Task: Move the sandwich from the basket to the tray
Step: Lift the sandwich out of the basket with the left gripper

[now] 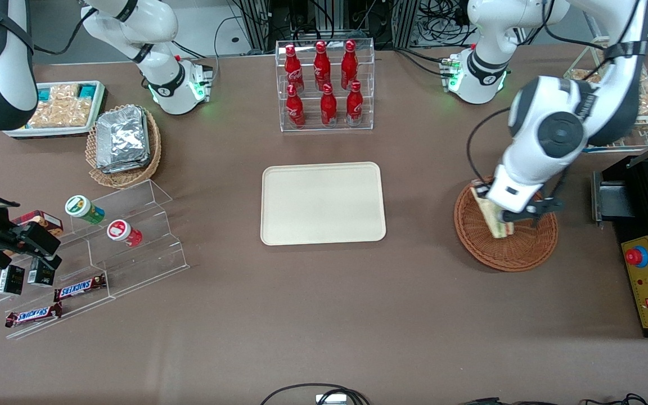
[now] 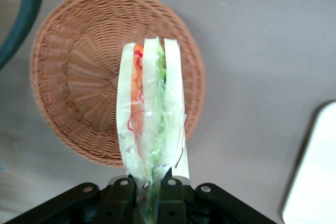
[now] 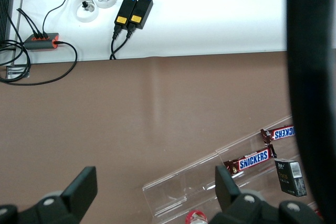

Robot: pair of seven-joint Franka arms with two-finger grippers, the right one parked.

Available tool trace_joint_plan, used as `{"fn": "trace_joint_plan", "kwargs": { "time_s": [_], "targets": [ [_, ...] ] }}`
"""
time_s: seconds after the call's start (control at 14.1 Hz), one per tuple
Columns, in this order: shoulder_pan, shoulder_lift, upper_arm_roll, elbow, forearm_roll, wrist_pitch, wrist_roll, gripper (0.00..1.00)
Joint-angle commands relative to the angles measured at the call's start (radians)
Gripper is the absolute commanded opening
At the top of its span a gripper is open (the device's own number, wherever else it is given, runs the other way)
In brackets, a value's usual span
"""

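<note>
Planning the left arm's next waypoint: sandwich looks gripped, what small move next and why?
Probably carry it toward the tray. The gripper is shut on the sandwich, which hangs above the basket, seemingly lifted out, and the tray lies bare beside it.

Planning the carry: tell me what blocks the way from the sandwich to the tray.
Nothing visible does. The gripper holds the sandwich above the basket, and only bare table lies between the basket and the empty tray.
</note>
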Motion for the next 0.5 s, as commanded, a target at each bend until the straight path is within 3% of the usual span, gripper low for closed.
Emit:
{"fn": "trace_joint_plan", "kwargs": {
  "time_s": [0.0,0.43],
  "targets": [
    [0.000,0.008,-0.073,0.061,0.011,-0.020,0.020,0.00],
    [0.000,0.091,-0.270,0.118,0.013,-0.022,0.003,0.00]
  ]
}}
